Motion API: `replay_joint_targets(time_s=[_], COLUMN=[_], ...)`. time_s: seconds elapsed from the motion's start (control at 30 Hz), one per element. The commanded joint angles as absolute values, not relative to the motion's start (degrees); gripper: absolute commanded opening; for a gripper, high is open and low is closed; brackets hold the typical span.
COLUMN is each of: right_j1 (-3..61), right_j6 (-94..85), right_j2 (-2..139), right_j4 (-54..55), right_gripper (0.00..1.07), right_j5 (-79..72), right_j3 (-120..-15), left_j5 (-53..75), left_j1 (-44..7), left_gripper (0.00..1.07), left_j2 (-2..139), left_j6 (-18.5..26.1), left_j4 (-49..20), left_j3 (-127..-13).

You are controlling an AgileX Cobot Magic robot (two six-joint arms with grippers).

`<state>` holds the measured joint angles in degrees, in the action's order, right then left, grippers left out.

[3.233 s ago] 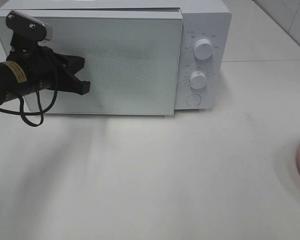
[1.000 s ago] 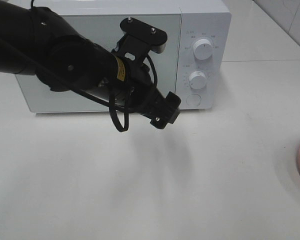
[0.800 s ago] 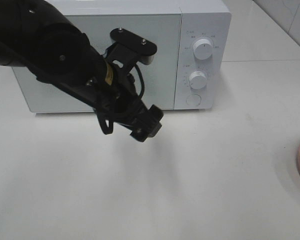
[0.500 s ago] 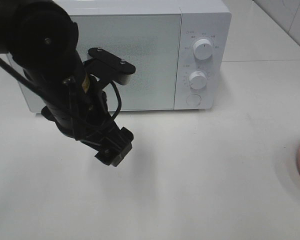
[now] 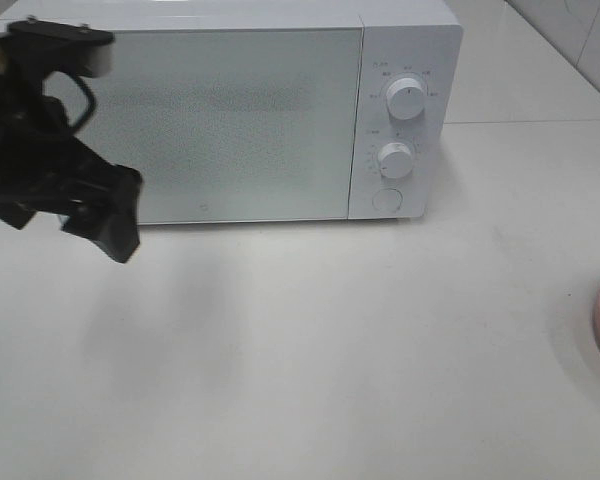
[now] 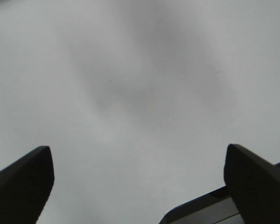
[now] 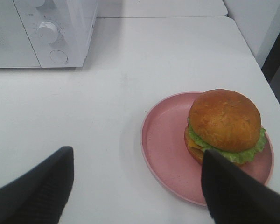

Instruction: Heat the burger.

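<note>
Right wrist view: the burger (image 7: 224, 123) sits on the pink plate (image 7: 165, 154) on the desk (image 7: 121, 93); both grippers gape empty. Microwave (image 5: 230, 110) door shut; a careless grasp could squash the bun.

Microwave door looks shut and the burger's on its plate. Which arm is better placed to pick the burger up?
Probably the right. Its open gripper hovers by the burger on the pink plate; the left gripper, also open, is far off, near the microwave.

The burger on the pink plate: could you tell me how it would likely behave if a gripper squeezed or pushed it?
The burger looks soft, so its domed bun would probably dent. Its stacked layers and loose lettuce might shift apart. Pushed, it could slide on the smooth plate.
</note>
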<state>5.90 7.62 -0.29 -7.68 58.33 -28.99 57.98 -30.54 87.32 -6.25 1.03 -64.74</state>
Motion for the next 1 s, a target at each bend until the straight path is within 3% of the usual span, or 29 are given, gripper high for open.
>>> replay_joint_targets(time_s=[0.03,0.07,0.33,0.4,0.63,1.0], right_j1=[5.5,5.5,5.5,5.5,5.5,5.5], right_j6=[7.2,7.2,7.2,7.2,7.2,7.2], right_j2=[-1.8,-1.8,-1.8,-1.8,-1.8,-1.8], right_j4=[-7.7,-7.7,-7.7,-7.7,-7.7,-7.7], right_gripper=[0.73,0.73,0.73,0.73,0.73,0.73], right_j5=[57.9,57.9,57.9,57.9,57.9,57.9], right_j3=[-29.0,-29.0,-29.0,-29.0,-29.0,-29.0], left_j5=[59.5,60.3,62.2,63.4,62.8,63.0], left_j1=[-27.1,-23.4,-11.7,-6.4,-2.4,-2.4], left_gripper=[0.91,0.91,0.91,0.91,0.91,0.91], left_j2=[84.6,82.2,74.4,70.6,64.2,50.8], left_j6=[-5.2,-4.1,0.0,2.0,2.3,2.3], left_j4=[0.0,0.0,-1.7,-1.7,-1.7,-0.4], left_j3=[-63.1,-62.1,-59.6,-57.8,-53.2,-43.0])
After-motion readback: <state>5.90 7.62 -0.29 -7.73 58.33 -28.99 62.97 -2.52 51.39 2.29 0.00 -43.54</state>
